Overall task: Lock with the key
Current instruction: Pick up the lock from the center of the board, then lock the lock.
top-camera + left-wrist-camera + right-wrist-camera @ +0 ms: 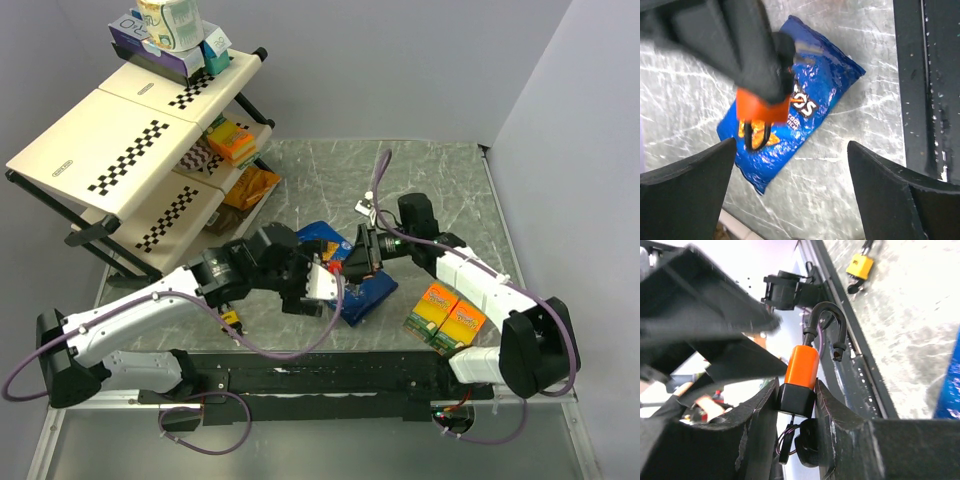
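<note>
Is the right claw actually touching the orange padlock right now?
Touching. The right wrist view shows the right claw pinching the orange padlock at its black base, with its fingers pressed against both sides and no gap.

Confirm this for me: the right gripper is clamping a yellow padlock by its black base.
Wrong on the colour. The right wrist view shows the right gripper clamping an orange padlock by its black base. The yellow padlock lies apart on the table, with no gripper on it.
</note>
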Controlling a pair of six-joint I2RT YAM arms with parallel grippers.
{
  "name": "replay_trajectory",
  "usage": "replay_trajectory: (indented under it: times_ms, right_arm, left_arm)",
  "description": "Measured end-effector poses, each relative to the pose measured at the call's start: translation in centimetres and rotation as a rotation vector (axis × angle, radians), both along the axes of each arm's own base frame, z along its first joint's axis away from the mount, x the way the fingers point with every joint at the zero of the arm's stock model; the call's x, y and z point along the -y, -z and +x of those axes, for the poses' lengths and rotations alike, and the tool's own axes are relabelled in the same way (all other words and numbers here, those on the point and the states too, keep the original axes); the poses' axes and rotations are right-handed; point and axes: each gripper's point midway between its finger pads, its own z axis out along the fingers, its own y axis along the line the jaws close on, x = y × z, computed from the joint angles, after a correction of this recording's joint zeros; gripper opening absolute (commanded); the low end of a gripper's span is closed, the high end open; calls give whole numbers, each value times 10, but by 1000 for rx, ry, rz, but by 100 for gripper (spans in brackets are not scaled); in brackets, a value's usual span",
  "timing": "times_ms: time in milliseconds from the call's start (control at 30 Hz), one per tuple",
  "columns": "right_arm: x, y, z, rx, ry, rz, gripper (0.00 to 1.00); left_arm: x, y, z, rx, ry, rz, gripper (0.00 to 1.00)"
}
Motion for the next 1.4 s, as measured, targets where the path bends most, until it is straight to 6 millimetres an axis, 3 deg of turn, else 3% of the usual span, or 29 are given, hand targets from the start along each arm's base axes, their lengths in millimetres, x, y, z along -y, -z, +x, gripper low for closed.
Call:
replay_trajectory:
  times_ms: [133, 300, 567, 800, 1033, 1167, 1400]
  right_arm:
    - [9, -2, -1, 58, 2, -2, 0]
    - [17, -23, -9, 249, -44, -6, 0]
    - [35, -77, -26, 773, -92, 17, 0]
    - [43, -96, -50, 1057, -133, 40, 0]
    - [38, -93, -60, 1128, -186, 40, 0]
    - [37, -90, -62, 1155, -207, 29, 0]
    - [36, -86, -63, 1198, -229, 15, 0]
  left_arm:
    - [-17, -14, 12, -69, -63, -43, 97]
    - [-31, -47, 19, -144, -131, -160, 99]
    - [-26, -67, -5, -298, -100, -272, 90]
    - [-18, -97, -21, -283, -20, -383, 80]
    - [-4, -85, -54, -204, 110, -369, 65]
    - [2, -86, -50, -169, 112, -373, 55]
    - [7, -83, -45, -170, 96, -370, 52]
